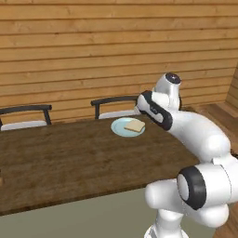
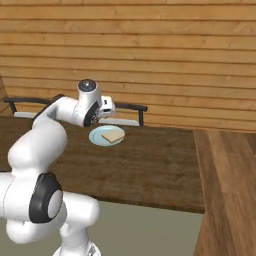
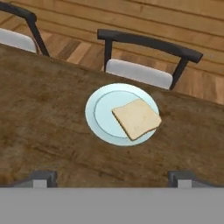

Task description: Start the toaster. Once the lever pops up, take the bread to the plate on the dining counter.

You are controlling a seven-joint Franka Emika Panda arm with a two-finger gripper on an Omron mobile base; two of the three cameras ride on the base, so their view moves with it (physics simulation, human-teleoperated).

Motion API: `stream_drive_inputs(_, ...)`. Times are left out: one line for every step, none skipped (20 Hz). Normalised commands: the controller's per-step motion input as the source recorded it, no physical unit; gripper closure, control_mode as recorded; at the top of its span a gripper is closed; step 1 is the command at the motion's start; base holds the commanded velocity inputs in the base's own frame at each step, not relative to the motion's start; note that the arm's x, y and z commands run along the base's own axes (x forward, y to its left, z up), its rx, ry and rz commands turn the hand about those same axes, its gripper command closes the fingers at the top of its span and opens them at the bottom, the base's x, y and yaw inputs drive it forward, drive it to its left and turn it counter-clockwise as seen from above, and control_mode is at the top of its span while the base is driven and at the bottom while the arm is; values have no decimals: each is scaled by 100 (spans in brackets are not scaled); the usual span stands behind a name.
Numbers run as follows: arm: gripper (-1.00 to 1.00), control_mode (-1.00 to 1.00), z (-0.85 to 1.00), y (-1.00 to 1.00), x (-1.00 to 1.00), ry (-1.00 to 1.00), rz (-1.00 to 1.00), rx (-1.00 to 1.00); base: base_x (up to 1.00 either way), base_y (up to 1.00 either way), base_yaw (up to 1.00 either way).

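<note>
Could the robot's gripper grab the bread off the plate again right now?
Probably yes. The gripper is open above the bread, which lies flat on the plate with nothing in the way.

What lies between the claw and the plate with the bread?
Bare dining counter in the hand view; the open claw is apart from the plate holding the bread.

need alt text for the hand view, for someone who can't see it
A slice of bread lies on a pale blue plate on the dark wood dining counter, its corner reaching past the plate's rim. The open jaws stand apart at the bottom, holding nothing. Two dark chairs stand behind the counter.
</note>
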Motion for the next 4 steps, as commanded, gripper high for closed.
stream_drive_inputs(-100, -100, 56, 0, -69, 0, -12, -6, 0, 0, 0)
stream_drive_inputs(-100, -100, 59, 0, -71, 0, -8, -4, 0, 0, 0)
stream_drive_inputs(-100, -100, 64, 0, -54, 4, -5, -3, 0, 0, 0)
stream_drive_inputs(-100, -100, 63, 0, -49, 6, -5, -1, 0, 0, 0)
